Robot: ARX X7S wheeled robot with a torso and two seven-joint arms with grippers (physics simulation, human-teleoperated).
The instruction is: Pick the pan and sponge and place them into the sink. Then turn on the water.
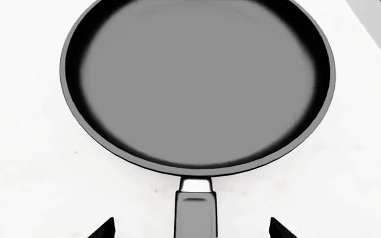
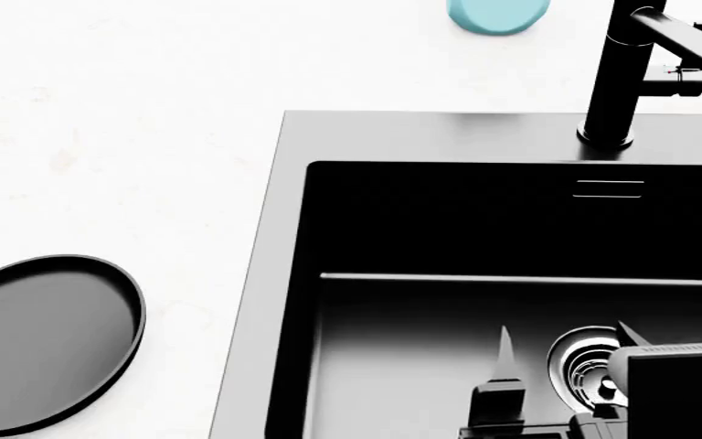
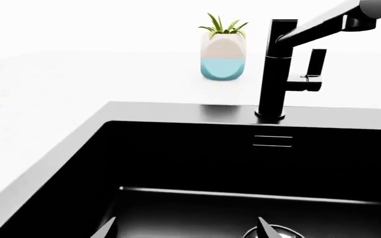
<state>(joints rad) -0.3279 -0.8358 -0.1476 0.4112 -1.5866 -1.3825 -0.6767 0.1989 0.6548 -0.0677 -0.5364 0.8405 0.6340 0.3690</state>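
Pan (image 2: pixel 44 343) cut by head view's left and bottom edges; handle out of frame there. In left wrist view pan's top rim is cropped and the handle (image 1: pixel 195 215) runs off the edge. Left gripper (image 1: pixel 190 229) shows only two dark fingertips at the frame edge, body unseen. Right gripper (image 3: pixel 185 229) likewise only fingertips in right wrist view; in head view partly cut at bottom. Sink (image 2: pixel 281 274) cropped right and bottom. Drain (image 2: pixel 585 361) partly hidden behind right gripper. Faucet (image 2: pixel 625 73) spout cut at top right. Pot (image 2: pixel 497 14) mostly cut off at head view's top. Sponge not visible anywhere.
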